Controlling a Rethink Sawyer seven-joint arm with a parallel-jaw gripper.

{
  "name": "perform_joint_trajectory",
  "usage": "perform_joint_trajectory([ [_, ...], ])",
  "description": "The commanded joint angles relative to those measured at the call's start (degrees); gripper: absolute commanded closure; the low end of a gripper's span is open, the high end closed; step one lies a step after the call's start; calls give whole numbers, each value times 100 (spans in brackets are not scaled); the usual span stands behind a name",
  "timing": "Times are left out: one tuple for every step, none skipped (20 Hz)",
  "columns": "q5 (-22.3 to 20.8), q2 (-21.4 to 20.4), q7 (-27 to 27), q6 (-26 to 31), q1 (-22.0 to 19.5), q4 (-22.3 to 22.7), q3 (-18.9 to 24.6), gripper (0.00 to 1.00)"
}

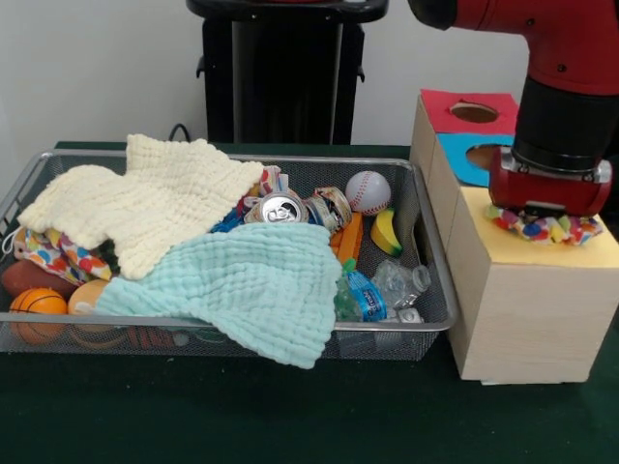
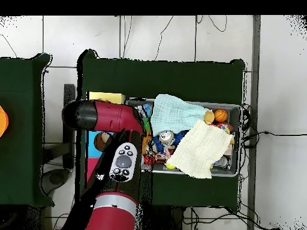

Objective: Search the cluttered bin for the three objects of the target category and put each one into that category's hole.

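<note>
The wire mesh bin (image 1: 426,329) sits on the green table, full of clutter. One dotted fabric piece (image 1: 546,229) lies bunched on the yellow-faced box (image 1: 571,251), right under my gripper (image 1: 547,215), which is pressed down onto it. The wrist hides the yellow box's hole and the gripper's tips. A second dotted piece (image 1: 50,253) lies at the bin's left end, partly under the cream waffle cloth (image 1: 155,198); it also shows in the overhead view (image 2: 225,127). A third piece is not visible. In the overhead view the arm (image 2: 117,117) covers most of the boxes.
A mint-green waffle cloth (image 1: 256,285) hangs over the bin's front rim. The bin also holds a baseball (image 1: 368,191), cans (image 1: 282,208), a toy banana (image 1: 387,232), a plastic bottle (image 1: 392,285) and a small basketball (image 1: 37,309). The blue-faced (image 1: 462,164) and red-faced (image 1: 440,111) boxes stand behind the yellow one.
</note>
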Motion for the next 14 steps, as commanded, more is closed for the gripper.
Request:
perform_joint_trajectory([
  [15,295,848,-254,-306,706,653,0],
  [8,329,822,-325,-336,728,699,0],
  [-10,373,800,-451,-370,759,753,0],
  [-22,392,794,-485,-380,758,766,0],
  [-38,403,790,-504,-388,760,776,0],
  [-47,412,799,-509,-384,758,775,0],
  [-57,422,797,-515,-388,754,781,0],
  [-62,425,801,-519,-391,752,786,0],
  [-67,428,805,-524,-393,750,791,0],
  [-71,428,810,-515,-386,741,781,0],
  [-74,424,810,-505,-384,741,779,0],
  [-76,425,811,-499,-380,738,773,0],
  [-78,427,810,-490,-378,730,769,0],
  [-81,430,809,-481,-377,721,765,0],
])
